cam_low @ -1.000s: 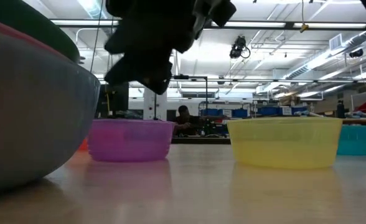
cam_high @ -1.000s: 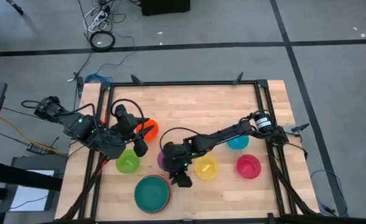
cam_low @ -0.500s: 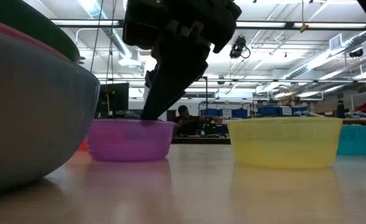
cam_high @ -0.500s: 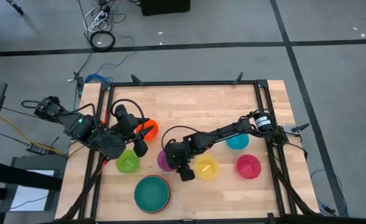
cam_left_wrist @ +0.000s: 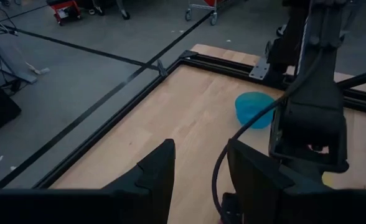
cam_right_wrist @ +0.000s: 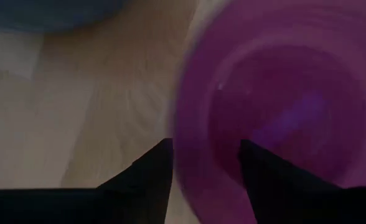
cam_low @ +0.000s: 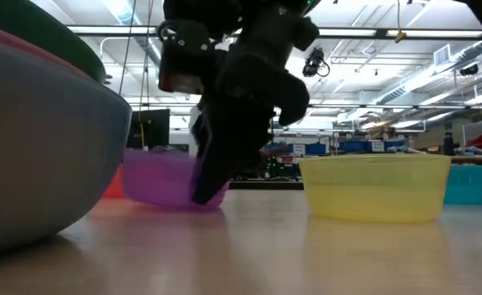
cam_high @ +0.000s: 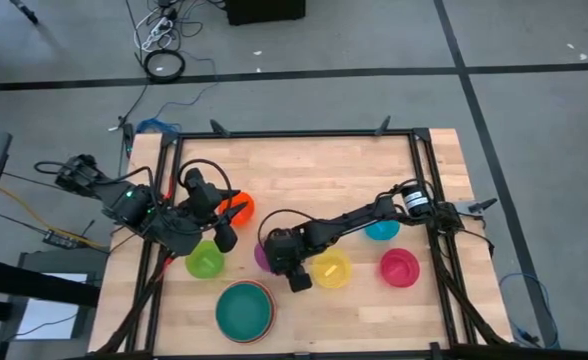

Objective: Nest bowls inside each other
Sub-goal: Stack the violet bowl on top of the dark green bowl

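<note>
The right gripper is down at the purple bowl, near the middle of the table; in the right wrist view its two dark fingers stand apart astride the bowl's rim — one outside the wall, one inside — with a gap on each side, so the jaws read as parted and not yet clamped on it; in the low view the purple bowl looks tilted behind the gripper

The yellow bowl sits just beside the right gripper, the magenta-red bowl farther along, and the cyan bowl behind them under the right arm; the green bowl and the orange bowl lie on the left side; a stack with the teal bowl on top sits at the near edge

The left gripper hangs between the orange and green bowls — fingers partly open, holding nothing
</note>
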Robot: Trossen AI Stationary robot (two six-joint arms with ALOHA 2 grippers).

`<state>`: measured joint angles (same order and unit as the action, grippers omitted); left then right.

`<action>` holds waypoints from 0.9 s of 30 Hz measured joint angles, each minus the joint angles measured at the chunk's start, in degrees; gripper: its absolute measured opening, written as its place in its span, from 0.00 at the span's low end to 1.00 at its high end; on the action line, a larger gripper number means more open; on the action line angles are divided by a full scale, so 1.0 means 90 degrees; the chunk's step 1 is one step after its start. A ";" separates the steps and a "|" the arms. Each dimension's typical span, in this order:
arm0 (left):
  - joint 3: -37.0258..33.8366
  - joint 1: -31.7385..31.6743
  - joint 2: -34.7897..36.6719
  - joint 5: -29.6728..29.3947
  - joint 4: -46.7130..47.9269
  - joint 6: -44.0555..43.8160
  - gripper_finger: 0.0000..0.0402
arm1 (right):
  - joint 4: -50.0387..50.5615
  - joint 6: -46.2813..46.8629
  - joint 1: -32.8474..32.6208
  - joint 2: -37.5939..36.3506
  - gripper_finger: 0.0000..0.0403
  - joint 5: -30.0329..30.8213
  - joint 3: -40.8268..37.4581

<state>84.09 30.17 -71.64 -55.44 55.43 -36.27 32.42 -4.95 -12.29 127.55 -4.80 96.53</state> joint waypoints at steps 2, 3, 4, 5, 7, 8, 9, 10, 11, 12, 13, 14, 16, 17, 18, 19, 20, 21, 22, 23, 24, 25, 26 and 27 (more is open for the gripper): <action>0.0000 0.0000 0.0000 -0.0002 -0.0001 0.0000 0.39 | -0.0033 -0.0027 0.0000 -0.0010 0.38 0.0157 0.0011; 0.0000 0.0000 0.0000 -0.0002 0.0003 0.0000 0.39 | -0.0050 -0.0106 0.0000 -0.0010 0.35 0.0260 0.0012; 0.0000 0.0000 0.0000 -0.0002 0.0004 0.0000 0.39 | 0.0004 -0.0194 0.0000 -0.0010 0.31 0.0310 0.0012; 0.0000 0.0000 0.0000 0.0000 0.0023 0.0000 0.39 | 0.0031 -0.0269 0.0000 -0.0020 0.27 0.0355 0.0010; 0.0000 0.0000 0.0000 -0.0002 0.0024 0.0000 0.39 | 0.0138 -0.0409 0.0000 -0.0058 0.15 0.0387 0.0010; 0.0000 0.0000 0.0000 -0.0001 0.0025 0.0000 0.39 | 0.0176 -0.0496 0.0000 -0.0076 0.08 0.0386 0.0012; 0.0000 0.0000 0.0000 0.0000 0.0027 0.0000 0.39 | 0.0239 -0.0583 0.0000 -0.0080 0.04 0.0397 0.0012; 0.0000 0.0000 0.0000 -0.0002 0.0025 0.0000 0.39 | 0.0287 -0.0605 -0.0001 -0.0080 0.03 0.0500 0.0012; 0.0000 0.0000 0.0000 -0.0002 0.0025 0.0000 0.39 | 0.0334 -0.0600 -0.0016 -0.0080 0.02 0.0659 0.0022; 0.0000 0.0000 0.0000 -0.0001 0.0028 0.0000 0.39 | 0.0480 -0.0600 -0.0052 -0.0080 0.02 0.0852 0.0067; 0.0000 0.0000 0.0000 -0.0001 0.0028 0.0000 0.39 | 0.0682 -0.0618 -0.0092 -0.0080 0.01 0.1064 0.0142; 0.0000 0.0000 0.0000 -0.0002 0.0028 0.0000 0.39 | 0.0887 -0.0642 -0.0139 -0.0078 0.01 0.1282 0.0245; 0.0000 0.0000 0.0000 -0.0002 0.0032 0.0006 0.39 | 0.1115 -0.0654 -0.0237 -0.0085 0.00 0.1531 0.0513; 0.0000 0.0000 0.0000 -0.0003 0.0033 0.0018 0.39 | 0.1218 -0.0658 -0.0280 -0.0114 0.00 0.1569 0.0657; 0.0000 0.0000 0.0000 -0.0006 0.0033 0.0021 0.39 | 0.1344 -0.0653 -0.0313 -0.0142 0.00 0.1613 0.0808; 0.0000 0.0000 0.0000 -0.0030 0.0035 0.0022 0.39 | 0.1477 -0.0641 -0.0353 -0.0176 0.00 0.1681 0.0994; 0.0000 0.0000 0.0000 -0.0055 0.0040 0.0022 0.39 | 0.1615 -0.0628 -0.0385 -0.0202 0.00 0.1680 0.1151; 0.0000 0.0000 0.0000 -0.0076 0.0042 0.0024 0.39 | 0.1714 -0.0625 -0.0406 -0.0220 0.00 0.1647 0.1299; 0.0000 0.0000 0.0000 -0.0095 0.0042 0.0024 0.39 | 0.1727 -0.0618 -0.0419 -0.0226 0.00 0.1562 0.1454; 0.0000 0.0000 0.0000 -0.0100 0.0042 0.0022 0.39 | 0.1707 -0.0588 -0.0430 -0.0226 0.00 0.1389 0.1611; 0.0000 0.0000 0.0000 -0.0102 0.0042 0.0018 0.39 | 0.1697 -0.0567 -0.0453 -0.0226 0.00 0.1152 0.1759; 0.0000 -0.0006 0.0000 -0.0114 0.0042 0.0017 0.39 | 0.1641 -0.0515 -0.0471 -0.0227 0.00 0.0873 0.1905; 0.0000 -0.0007 0.0000 -0.0157 0.0041 0.0016 0.39 | 0.1474 -0.0449 -0.0498 -0.0236 0.00 0.0563 0.2019; 0.0000 -0.0007 0.0000 -0.0185 0.0040 0.0015 0.39 | 0.1251 -0.0384 -0.0544 -0.0250 0.00 0.0304 0.2081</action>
<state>84.09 30.11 -71.64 -57.11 55.79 -36.14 43.68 -8.40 -17.19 125.29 -2.07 115.26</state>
